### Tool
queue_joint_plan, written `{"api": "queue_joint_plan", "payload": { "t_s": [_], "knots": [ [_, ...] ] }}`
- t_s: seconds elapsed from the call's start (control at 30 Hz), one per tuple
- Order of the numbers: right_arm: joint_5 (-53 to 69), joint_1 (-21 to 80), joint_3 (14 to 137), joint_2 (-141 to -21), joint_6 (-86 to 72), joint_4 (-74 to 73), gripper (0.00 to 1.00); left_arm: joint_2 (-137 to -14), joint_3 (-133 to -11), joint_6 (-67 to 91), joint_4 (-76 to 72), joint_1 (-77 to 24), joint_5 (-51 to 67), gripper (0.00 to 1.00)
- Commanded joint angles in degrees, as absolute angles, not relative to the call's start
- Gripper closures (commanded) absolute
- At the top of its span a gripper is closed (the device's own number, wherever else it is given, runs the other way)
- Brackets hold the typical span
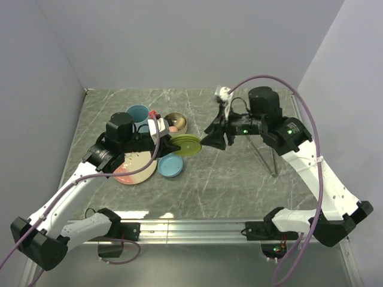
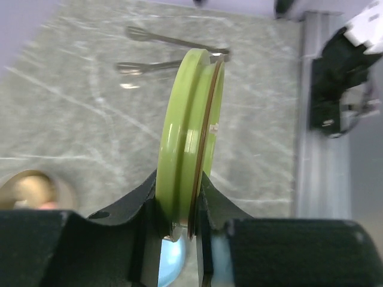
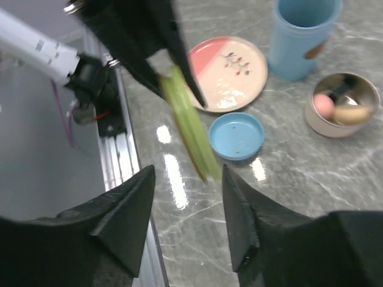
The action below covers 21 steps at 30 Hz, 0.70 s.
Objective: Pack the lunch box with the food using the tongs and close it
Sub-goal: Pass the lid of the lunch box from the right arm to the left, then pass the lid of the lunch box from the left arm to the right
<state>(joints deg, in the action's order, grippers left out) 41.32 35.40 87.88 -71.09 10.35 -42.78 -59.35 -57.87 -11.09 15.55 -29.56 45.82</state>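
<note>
While a pink-and-cream plate (image 1: pixel 134 168) and a small blue dish (image 1: pixel 170 165) lie nearest the table's (image 1: pixel 227 185) front edge, the left gripper (image 2: pixel 179 188) just behind them pinches a green lid (image 2: pixel 185 119) on edge. The right gripper (image 3: pixel 187 173) stands open, its fingers flanking the lid's rim without touching. The tongs (image 2: pixel 173 42) lie toward the right edge. Farther back, the food (image 3: pixel 338 110) sits in a metal bowl (image 3: pixel 311 118) beside a blue cup (image 1: pixel 137 112).

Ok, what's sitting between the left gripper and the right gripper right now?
The green lid, seen in the top view. The left gripper is clamped on its rim; the right gripper stands open at its far edge.
</note>
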Motion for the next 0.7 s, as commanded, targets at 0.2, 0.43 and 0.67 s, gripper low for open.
{"api": "queue_joint_plan", "payload": {
  "t_s": [0.2,0.43,0.67],
  "knots": [
    [48.16,21.27,87.01,-72.76,-9.74,-32.62,0.35,-47.56,-53.45,-43.29,13.9,-38.48,20.88,1.0],
    [52.03,20.83,83.94,-76.81,-20.47,-26.28,0.31,-41.49,-36.85,-76.78,-3.67,-53.06,3.28,1.0],
    [52.65,22.93,80.16,-79.71,-18.11,-27.42,0.28,-40.08,-27.78,-91.13,-18.36,-58.53,0.18,1.0]
  ]
}}
